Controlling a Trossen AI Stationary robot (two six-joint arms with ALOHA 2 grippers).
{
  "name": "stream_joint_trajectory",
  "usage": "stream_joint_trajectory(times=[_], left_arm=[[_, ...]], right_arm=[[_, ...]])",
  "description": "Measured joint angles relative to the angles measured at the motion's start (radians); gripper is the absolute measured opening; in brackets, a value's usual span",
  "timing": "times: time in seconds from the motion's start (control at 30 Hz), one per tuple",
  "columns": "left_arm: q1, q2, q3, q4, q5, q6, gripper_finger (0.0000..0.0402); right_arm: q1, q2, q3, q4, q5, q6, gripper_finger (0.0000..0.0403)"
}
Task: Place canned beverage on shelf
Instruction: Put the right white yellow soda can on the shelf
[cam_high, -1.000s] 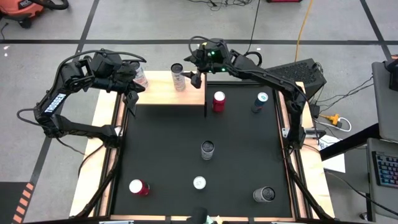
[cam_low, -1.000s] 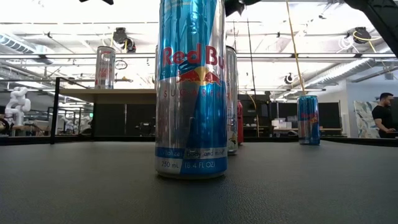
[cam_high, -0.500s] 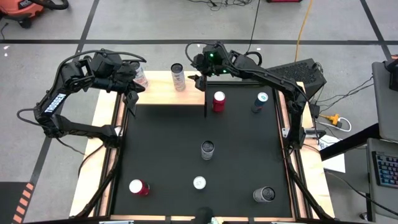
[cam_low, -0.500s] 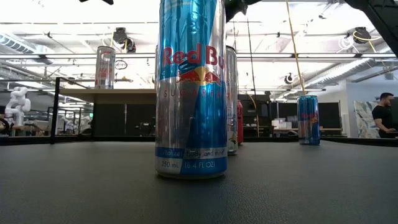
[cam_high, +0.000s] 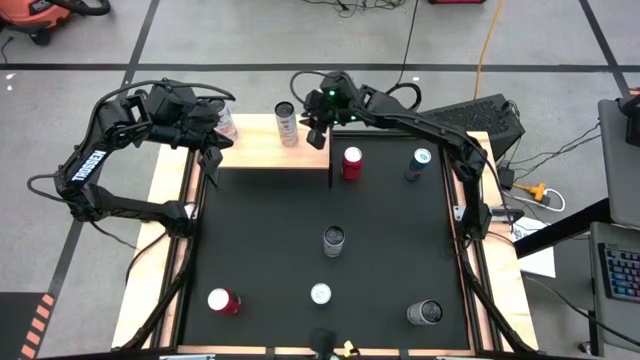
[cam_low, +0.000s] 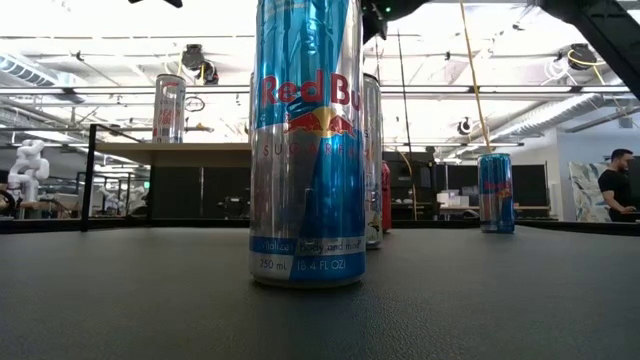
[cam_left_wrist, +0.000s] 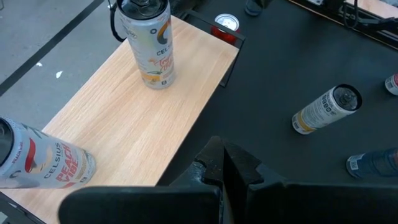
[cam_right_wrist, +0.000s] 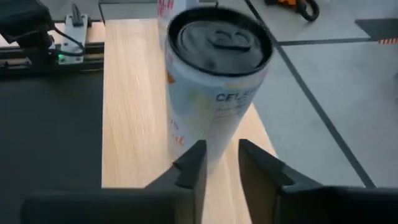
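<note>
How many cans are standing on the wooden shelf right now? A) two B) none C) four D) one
A: the left wrist view shows two Celsius cans upright on the shelf, one toward its far end and one at the near corner; every other can sits on the black mat.
</note>
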Motion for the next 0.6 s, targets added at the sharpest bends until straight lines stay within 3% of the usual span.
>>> stream_joint_trajectory(times=[0.27,0.6], left_arm=[[0.0,0.0,0.0,-0.002,0.0,0.003,0.0001],[0.0,0.0,0.0,-0.002,0.0,0.003,0.0001]], right_arm=[[0.0,0.026,0.0,0.007,0.0,0.046,0.0005],[0.002,0.047,0.0,0.013,-0.001,0.066,0.0001]])
